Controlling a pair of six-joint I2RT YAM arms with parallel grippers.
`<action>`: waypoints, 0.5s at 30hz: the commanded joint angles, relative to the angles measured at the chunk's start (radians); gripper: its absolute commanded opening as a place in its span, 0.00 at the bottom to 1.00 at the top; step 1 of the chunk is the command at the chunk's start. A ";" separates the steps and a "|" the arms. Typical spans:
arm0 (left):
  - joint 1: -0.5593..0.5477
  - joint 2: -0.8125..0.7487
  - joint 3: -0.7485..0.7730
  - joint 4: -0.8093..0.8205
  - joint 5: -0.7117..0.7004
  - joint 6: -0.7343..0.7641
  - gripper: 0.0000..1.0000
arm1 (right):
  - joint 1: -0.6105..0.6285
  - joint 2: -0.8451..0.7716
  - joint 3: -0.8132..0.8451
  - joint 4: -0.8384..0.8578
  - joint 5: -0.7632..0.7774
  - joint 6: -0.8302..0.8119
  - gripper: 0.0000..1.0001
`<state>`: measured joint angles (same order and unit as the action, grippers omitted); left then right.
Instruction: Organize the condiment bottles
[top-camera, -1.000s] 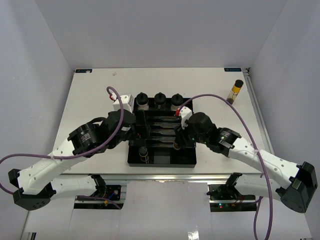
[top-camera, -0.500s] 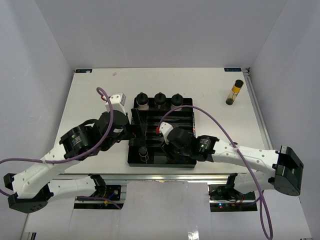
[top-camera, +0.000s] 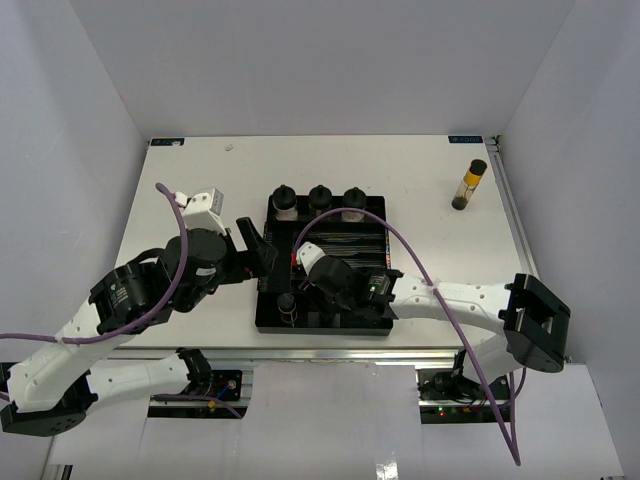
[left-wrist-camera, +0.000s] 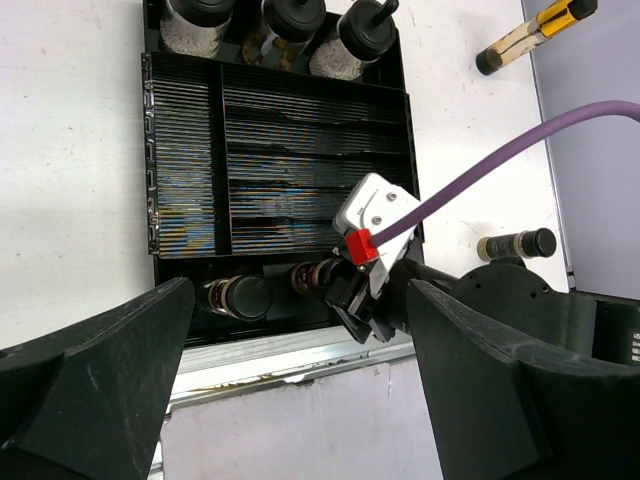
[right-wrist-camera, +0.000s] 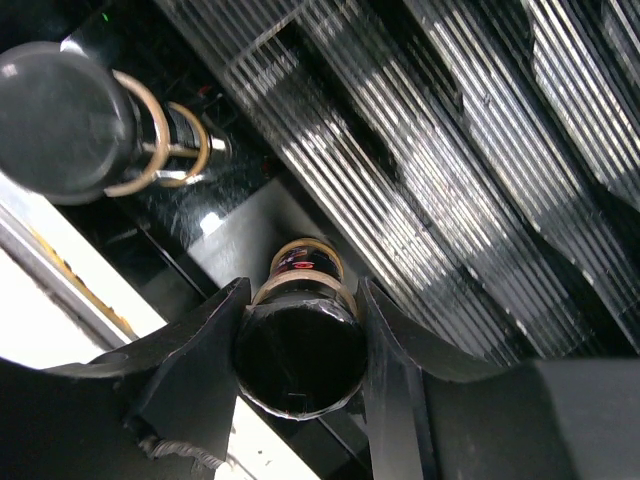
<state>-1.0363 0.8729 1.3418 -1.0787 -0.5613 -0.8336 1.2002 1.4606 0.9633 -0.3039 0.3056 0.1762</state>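
Observation:
Three squat condiment bottles (top-camera: 320, 198) with black knobbed lids stand along the back row of the black tray (top-camera: 370, 235); they also show in the left wrist view (left-wrist-camera: 290, 15). A slim bottle (top-camera: 287, 304) stands in the tray's front-left compartment. My right gripper (top-camera: 317, 292) is shut on a slim dark bottle (right-wrist-camera: 300, 345) by its black cap, low over the front compartment beside that bottle (right-wrist-camera: 70, 115). My left gripper (top-camera: 258, 245) is open and empty above the tray's left edge. A yellow bottle (top-camera: 470, 185) stands on the table at the far right.
In the left wrist view another small bottle (left-wrist-camera: 515, 245) stands on the table right of the tray, next to my right arm. The tray's middle slots (left-wrist-camera: 300, 150) hold nothing. The table's front edge (left-wrist-camera: 280, 350) runs just beyond the tray.

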 joint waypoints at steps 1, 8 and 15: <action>0.002 -0.016 0.006 -0.016 -0.019 -0.006 0.98 | 0.005 -0.001 0.061 0.061 0.025 -0.008 0.23; 0.002 -0.008 0.014 -0.023 -0.016 -0.004 0.98 | 0.006 0.015 0.064 0.065 0.004 -0.011 0.40; 0.002 -0.005 0.020 -0.027 -0.018 -0.004 0.98 | 0.005 0.010 0.081 0.044 -0.035 0.002 0.49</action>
<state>-1.0363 0.8704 1.3418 -1.0989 -0.5652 -0.8360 1.2003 1.4757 0.9861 -0.2816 0.2905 0.1746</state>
